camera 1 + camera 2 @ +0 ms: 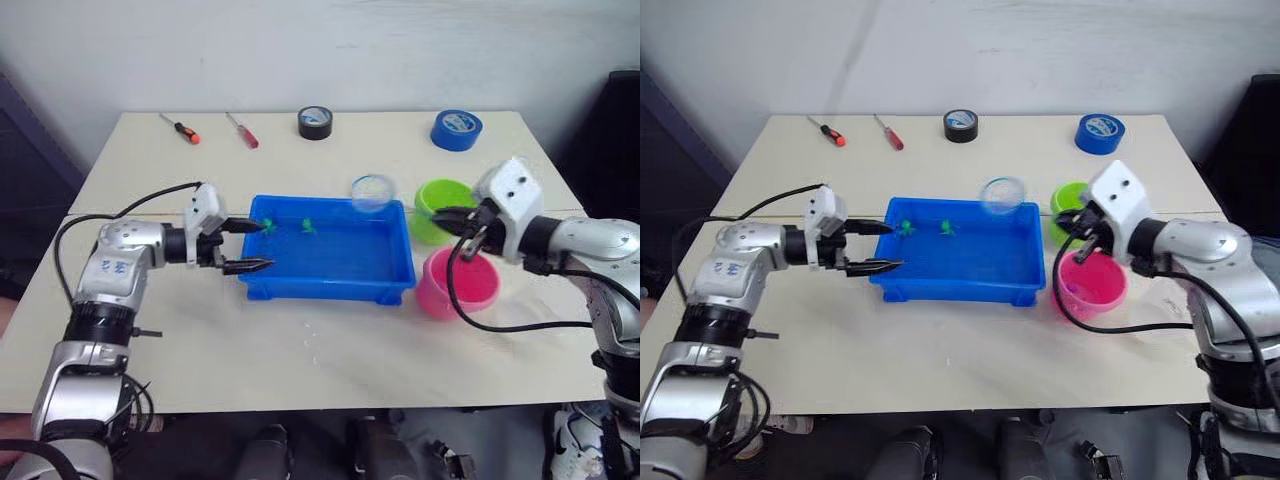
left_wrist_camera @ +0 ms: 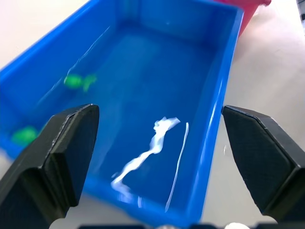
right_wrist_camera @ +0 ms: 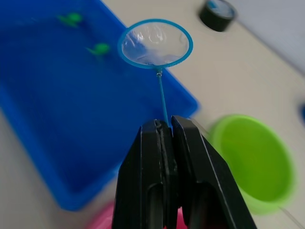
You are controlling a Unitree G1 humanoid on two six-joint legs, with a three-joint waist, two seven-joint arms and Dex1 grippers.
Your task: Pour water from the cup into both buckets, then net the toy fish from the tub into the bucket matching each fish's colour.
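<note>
The shallow rectangular blue plastic tub, glossy with water, holds two small green toy fish near its far wall. The left gripper stands spread wide at the tub's left end, holding nothing. The right gripper pinches the thin handle of the net, whose round light-blue hoop hovers over the tub's far right corner, beside the round lime green bucket and pink bucket.

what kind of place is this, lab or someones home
Probably a lab or workshop bench: a plain table against a bare wall, with screwdrivers and tape rolls behind a staged blue tub.
</note>
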